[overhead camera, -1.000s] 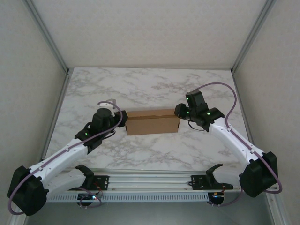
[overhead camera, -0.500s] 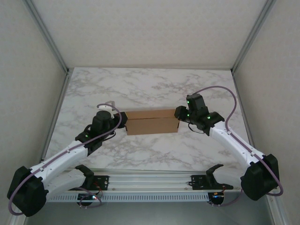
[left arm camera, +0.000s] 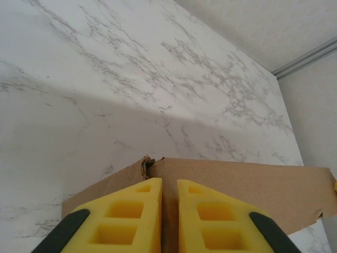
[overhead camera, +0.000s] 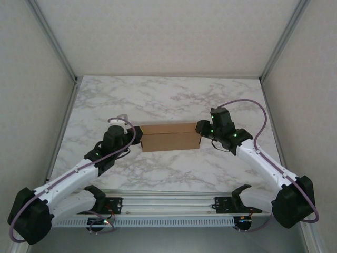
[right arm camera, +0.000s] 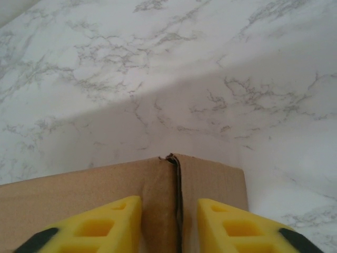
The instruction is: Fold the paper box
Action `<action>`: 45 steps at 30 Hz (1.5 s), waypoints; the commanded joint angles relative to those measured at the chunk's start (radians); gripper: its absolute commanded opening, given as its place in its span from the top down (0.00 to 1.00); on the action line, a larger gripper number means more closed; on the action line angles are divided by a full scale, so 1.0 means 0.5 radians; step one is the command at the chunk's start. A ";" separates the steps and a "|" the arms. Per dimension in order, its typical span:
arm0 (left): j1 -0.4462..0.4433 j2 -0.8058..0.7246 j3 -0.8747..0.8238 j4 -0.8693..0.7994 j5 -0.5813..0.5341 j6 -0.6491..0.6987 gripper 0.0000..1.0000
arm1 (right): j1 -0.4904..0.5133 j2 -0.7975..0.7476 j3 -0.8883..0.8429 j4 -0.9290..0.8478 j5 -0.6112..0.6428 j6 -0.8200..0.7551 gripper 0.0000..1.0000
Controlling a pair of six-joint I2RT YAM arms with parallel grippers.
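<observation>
Paper box (overhead camera: 171, 137) between left pincer (left arm camera: 169, 184) and right pincer (right arm camera: 168, 204)

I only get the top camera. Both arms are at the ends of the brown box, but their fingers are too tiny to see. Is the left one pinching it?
Observer: The left wrist view shows the left gripper nearly shut. A fold of the paper box sits in the thin slit between its yellow fingers, so it seems to be pinching.
Operator: What about the other one?
Observer: The right wrist view shows the right gripper open, its jaws apart on either side of a dark seam at that end of the box.
Operator: Is the box ripped?
Observer: I see no rip, but the corner just past the left gripper looks a little frayed.
</observation>
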 commanded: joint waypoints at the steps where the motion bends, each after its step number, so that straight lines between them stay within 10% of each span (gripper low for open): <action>1: -0.006 0.047 -0.076 -0.347 -0.101 0.054 0.87 | 0.009 0.016 -0.017 -0.359 -0.040 -0.105 0.58; 5: -0.074 0.106 -0.053 -0.386 -0.235 0.133 0.82 | 0.009 0.002 0.036 -0.341 -0.097 -0.195 0.39; 10: -0.131 0.163 -0.055 -0.403 -0.375 0.151 0.82 | -0.012 -0.085 0.048 -0.325 -0.117 -0.243 0.37; 45: -0.271 0.202 -0.200 -0.327 -0.540 0.052 0.83 | -0.179 -0.061 -0.276 -0.360 -0.303 0.035 0.85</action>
